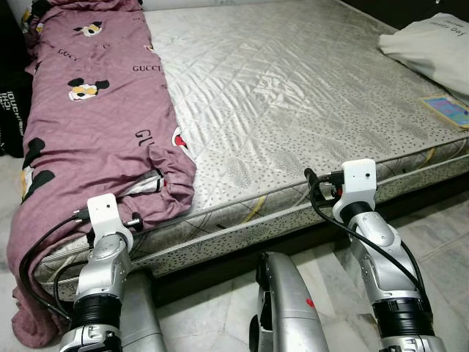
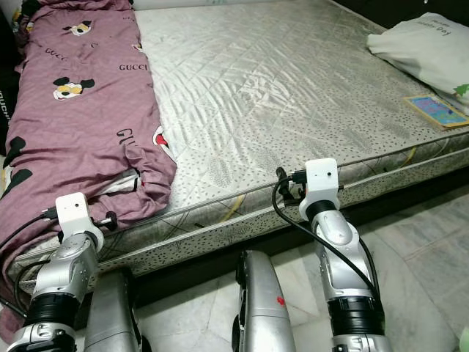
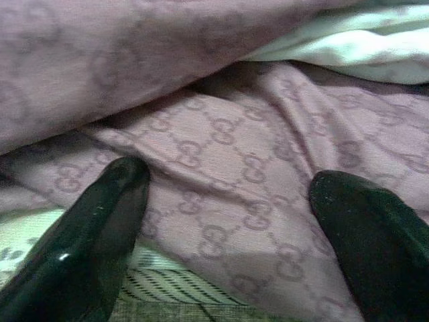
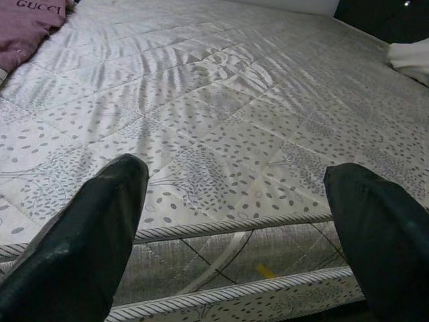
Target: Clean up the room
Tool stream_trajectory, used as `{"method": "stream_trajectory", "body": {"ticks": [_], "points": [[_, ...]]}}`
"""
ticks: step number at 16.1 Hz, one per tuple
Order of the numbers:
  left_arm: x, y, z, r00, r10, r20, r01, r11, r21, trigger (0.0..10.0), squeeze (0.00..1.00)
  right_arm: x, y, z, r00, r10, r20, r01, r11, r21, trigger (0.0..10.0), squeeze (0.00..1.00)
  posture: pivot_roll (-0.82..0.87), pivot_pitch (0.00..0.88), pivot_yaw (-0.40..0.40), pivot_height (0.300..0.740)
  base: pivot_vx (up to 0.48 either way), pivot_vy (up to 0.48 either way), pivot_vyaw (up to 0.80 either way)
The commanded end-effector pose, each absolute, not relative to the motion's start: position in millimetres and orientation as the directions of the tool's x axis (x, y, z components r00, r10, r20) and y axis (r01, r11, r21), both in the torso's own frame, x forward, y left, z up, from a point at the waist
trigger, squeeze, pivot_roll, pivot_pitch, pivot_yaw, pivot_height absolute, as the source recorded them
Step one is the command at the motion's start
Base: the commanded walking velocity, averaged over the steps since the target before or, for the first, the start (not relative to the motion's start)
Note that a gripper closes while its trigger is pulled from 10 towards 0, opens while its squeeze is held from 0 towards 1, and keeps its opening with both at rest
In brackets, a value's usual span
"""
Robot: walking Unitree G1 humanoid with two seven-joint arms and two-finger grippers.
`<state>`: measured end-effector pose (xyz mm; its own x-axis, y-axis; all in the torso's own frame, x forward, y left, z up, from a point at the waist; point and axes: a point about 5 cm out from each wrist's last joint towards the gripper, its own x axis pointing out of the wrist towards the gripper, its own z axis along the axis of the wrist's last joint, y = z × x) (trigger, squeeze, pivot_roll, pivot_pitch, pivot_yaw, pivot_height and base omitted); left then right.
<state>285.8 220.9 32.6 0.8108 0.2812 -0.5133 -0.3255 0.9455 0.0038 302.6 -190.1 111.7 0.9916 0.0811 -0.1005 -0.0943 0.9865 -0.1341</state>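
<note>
We see the pink blanket (image 1: 88, 125) run off the picture's top and left edges, and its lower end drops past the mattress (image 1: 293, 95) edge behind the left arm, so we cannot trace where it ends. The white bag (image 1: 432, 48) and the colourful book (image 1: 447, 110) are both cut by the right edge, and the book's cover print is too small to read. In the left wrist view the blanket is mostly clear, but each fingertip (image 3: 100, 228) of the left pincer (image 3: 234, 221) is cropped at the bottom.
</note>
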Motion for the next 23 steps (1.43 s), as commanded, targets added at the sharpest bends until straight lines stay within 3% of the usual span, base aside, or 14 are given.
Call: {"method": "stream_trajectory", "body": {"ticks": [1,10,16,18,23], "points": [[288.4,213.8,30.8,0.819,0.228,-0.526,-0.274,0.962,-0.011,0.0,0.00,302.9,-190.7,115.7,0.993,0.071,-0.091,-0.083,0.987,-0.135,10.0,0.00,-0.20,0.040,-0.049,0.504,0.000,0.000,0.00],[292.9,176.9,13.1,0.750,-0.088,-0.656,0.024,0.994,-0.106,0.0,0.00,310.5,-183.8,118.1,0.993,0.086,-0.081,-0.096,0.987,-0.126,10.0,0.00,-0.19,0.014,-0.047,0.504,0.000,0.000,0.00],[294.0,172.2,11.6,0.738,-0.145,-0.658,0.092,0.989,-0.115,0.0,0.00,313.0,-181.7,118.2,0.993,0.087,-0.078,-0.096,0.988,-0.124,10.0,0.00,-0.19,0.003,-0.045,0.504,0.000,0.000,0.00],[293.4,163.1,9.3,0.701,-0.229,-0.675,0.212,0.971,-0.110,0.0,0.00,314.7,-179.3,118.4,0.993,0.090,-0.074,-0.099,0.988,-0.119,10.0,0.00,-0.18,0.000,-0.044,0.504,0.000,0.000,0.00],[292.7,157.0,7.0,0.666,-0.300,-0.682,0.297,0.947,-0.127,0.0,0.00,316.3,-178.3,118.4,0.994,0.089,-0.070,-0.097,0.988,-0.118,10.0,0.00,-0.19,0.000,-0.041,0.504,0.000,0.000,0.00]]}}
